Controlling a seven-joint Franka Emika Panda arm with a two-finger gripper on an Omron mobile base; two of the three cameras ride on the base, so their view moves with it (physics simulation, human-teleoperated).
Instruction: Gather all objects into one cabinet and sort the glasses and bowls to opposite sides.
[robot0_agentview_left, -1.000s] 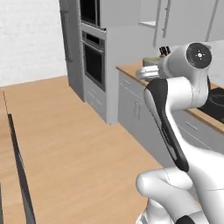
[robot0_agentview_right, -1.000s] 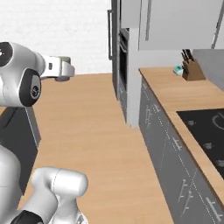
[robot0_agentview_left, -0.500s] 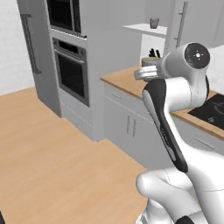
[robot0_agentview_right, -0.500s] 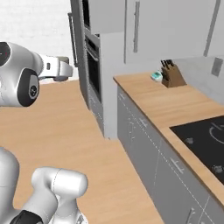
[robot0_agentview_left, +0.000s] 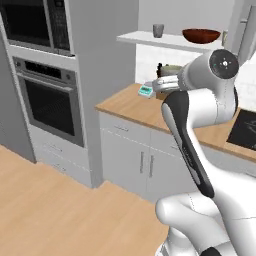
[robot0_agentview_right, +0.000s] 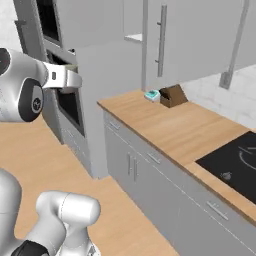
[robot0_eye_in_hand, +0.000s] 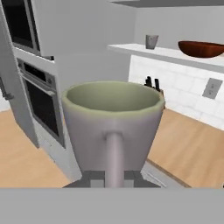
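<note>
Mauve-grey mug (robot0_eye_in_hand: 113, 127) stands upright in your closed fingers (robot0_eye_in_hand: 114, 175), rim up, handle pointing toward your camera.

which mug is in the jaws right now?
The mauve-grey mug, handle facing the hand camera. The grey mug stands on the cabinet shelf, left of the bowl.
</note>
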